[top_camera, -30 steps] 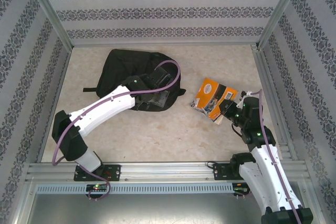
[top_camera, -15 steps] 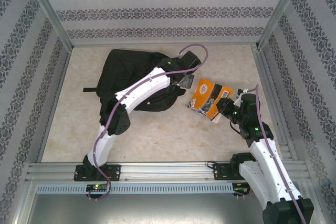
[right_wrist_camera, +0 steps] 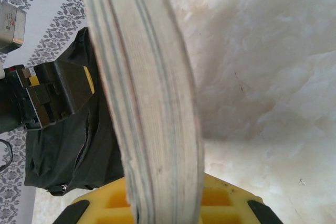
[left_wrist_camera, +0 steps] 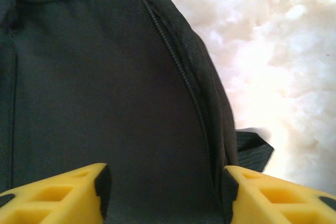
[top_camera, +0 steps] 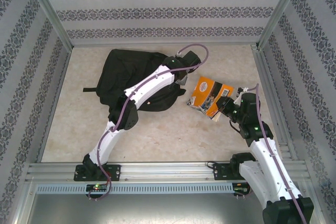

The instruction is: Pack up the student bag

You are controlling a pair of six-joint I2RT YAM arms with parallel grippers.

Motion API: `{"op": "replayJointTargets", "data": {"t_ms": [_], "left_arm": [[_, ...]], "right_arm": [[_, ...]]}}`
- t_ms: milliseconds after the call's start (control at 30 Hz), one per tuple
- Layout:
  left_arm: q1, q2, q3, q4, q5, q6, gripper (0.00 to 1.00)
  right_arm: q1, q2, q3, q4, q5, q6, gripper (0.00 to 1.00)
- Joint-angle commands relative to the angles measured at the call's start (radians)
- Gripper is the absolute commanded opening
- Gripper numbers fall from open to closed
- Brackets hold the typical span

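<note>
we see the bag lying flat on the far left part of the table, black and soft. a thin strap trails from its left side.

the left arm stretches across the bag from the near edge. the left gripper sits over the bag's right side. in the left wrist view its yellow fingers stand apart with nothing between them. the dark fabric is right beneath them, though we cannot tell whether they touch it. a zipper curves along the bag's rounded edge. a short black loop pokes out onto the pale table beside it.

to the right of the bag, the right gripper is clamped on a book with an orange cover. it grips the book by its near right corner, and the book is tilted. the book is just beside the bag's right edge, and from above a narrow strip of table shows between them. in the right wrist view the book's page edges rise from between the yellow fingers. the bag and the left gripper lie beyond it, to the left. we cannot tell whether the book's far end rests on the table.
</note>
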Motion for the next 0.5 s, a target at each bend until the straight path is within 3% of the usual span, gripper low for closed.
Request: {"op": "replayJointTargets", "data": {"t_ms": [0, 167, 467], "left_arm": [[0.022, 0.005, 0.032, -0.010, -0.017, 0.028, 0.53], [0.036, 0.011, 0.024, 0.001, 0.025, 0.042, 0.48], [0.049, 0.017, 0.003, 0.045, 0.187, 0.008, 0.53]], "right_arm": [[0.008, -0.007, 0.007, 0.077, -0.012, 0.012, 0.00], [0.009, -0.007, 0.004, 0.082, -0.013, 0.015, 0.00], [0.009, -0.003, -0.015, 0.081, -0.007, 0.005, 0.00]]}}
